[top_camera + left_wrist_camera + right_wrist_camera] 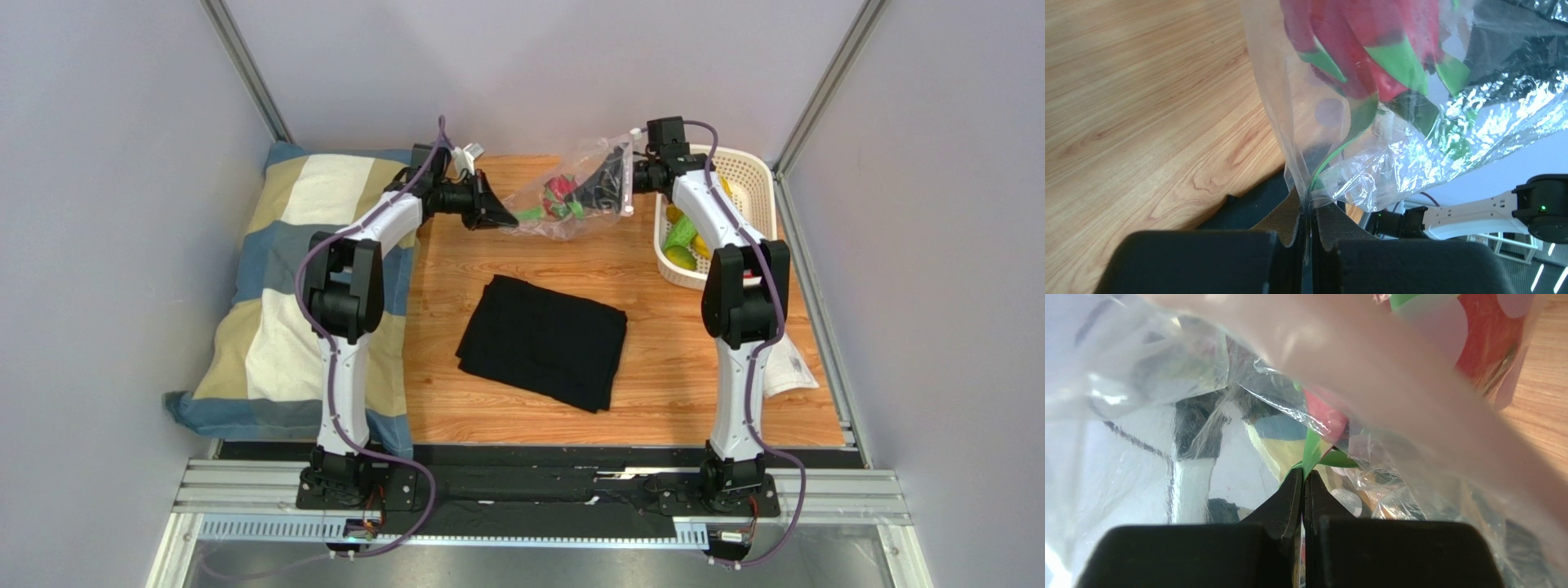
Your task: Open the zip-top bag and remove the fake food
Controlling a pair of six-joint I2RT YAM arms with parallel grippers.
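**Left hand clamped on the bag, right hand on the food inside**

- left hand (507, 218): jaws fully closed, pinching a fold of clear film at the 8 o'clock corner of the zip-top bag (574, 186). In the left wrist view the film runs straight out from between the fingertips (1290, 220).
- right hand (621, 179): jaws closed too, inside the bag, past the pinkish zip strip (1389, 373), on a green tip of the fake fruit. In its wrist view the tips meet with film bunched all round them.
- Bag is at 12 o'clock, strung between the two hands. Can't tell if its underside touches the wood (687, 368).
- fake food (561, 194): red and green pieces inside the bag; the left wrist view shows a red spiky fruit with green tips (1364, 43) against the film.
- white basket (751, 164) at 2 o'clock, yellow and green pieces in it.
- black cloth (543, 339) folded flat at centre. Pillow (294, 282) at 9 o'clock.
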